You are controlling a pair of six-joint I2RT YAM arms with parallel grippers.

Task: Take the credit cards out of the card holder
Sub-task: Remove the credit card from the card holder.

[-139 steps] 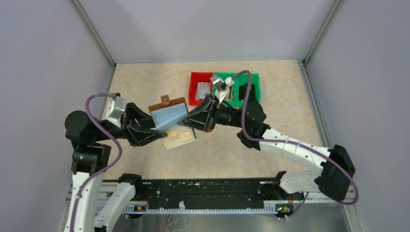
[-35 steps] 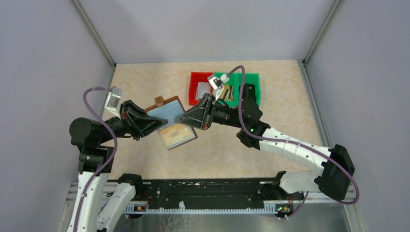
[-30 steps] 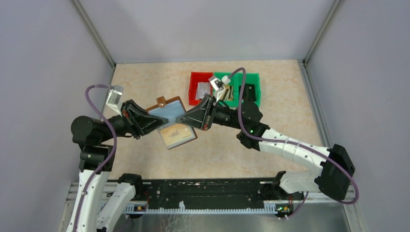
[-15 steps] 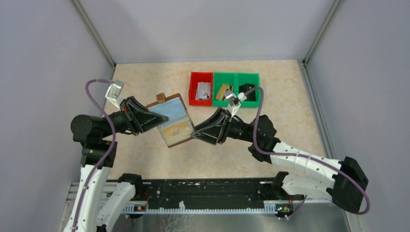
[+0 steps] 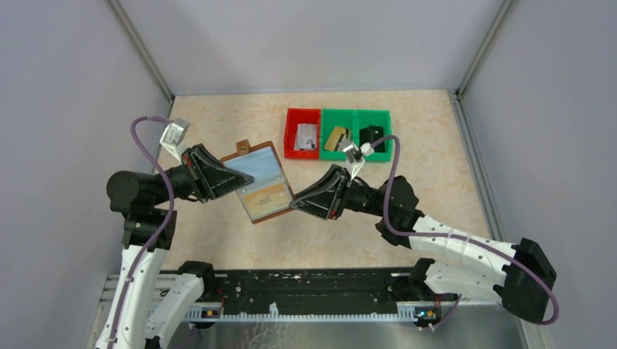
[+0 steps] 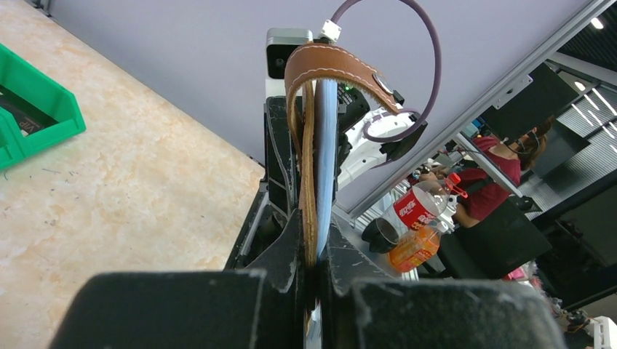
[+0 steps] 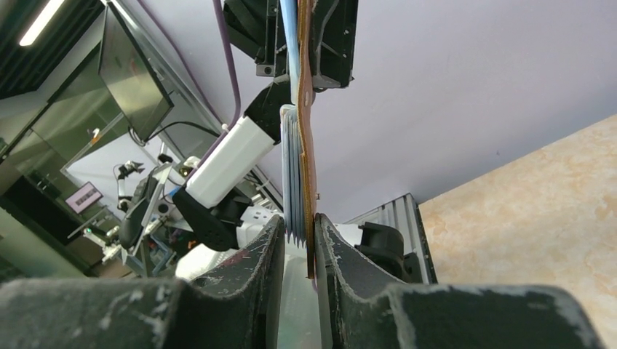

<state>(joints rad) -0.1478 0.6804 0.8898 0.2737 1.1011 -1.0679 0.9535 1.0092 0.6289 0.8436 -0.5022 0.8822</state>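
The brown card holder (image 5: 247, 152) hangs open above the table between both grippers. A pale blue card (image 5: 260, 166) fills its upper half and a tan card (image 5: 266, 198) its lower half. My left gripper (image 5: 231, 177) is shut on the holder's left edge; in the left wrist view (image 6: 314, 251) the leather (image 6: 306, 145) and a blue card (image 6: 325, 145) sit edge-on between the fingers. My right gripper (image 5: 293, 206) is at the lower right corner. In the right wrist view (image 7: 299, 222) its fingers stand part open around the leather (image 7: 305, 138) and a stack of card edges (image 7: 292, 182).
A red bin (image 5: 292, 134) at the back holds a silvery card (image 5: 307, 136). The green bin (image 5: 356, 118) beside it holds a tan item (image 5: 335, 138) and a black item (image 5: 372, 136). Grey walls close in the table on three sides.
Over the last second my right gripper moved from the holder's upper right edge down to its lower right corner. The holder turned slightly. In the last half second almost nothing moved.
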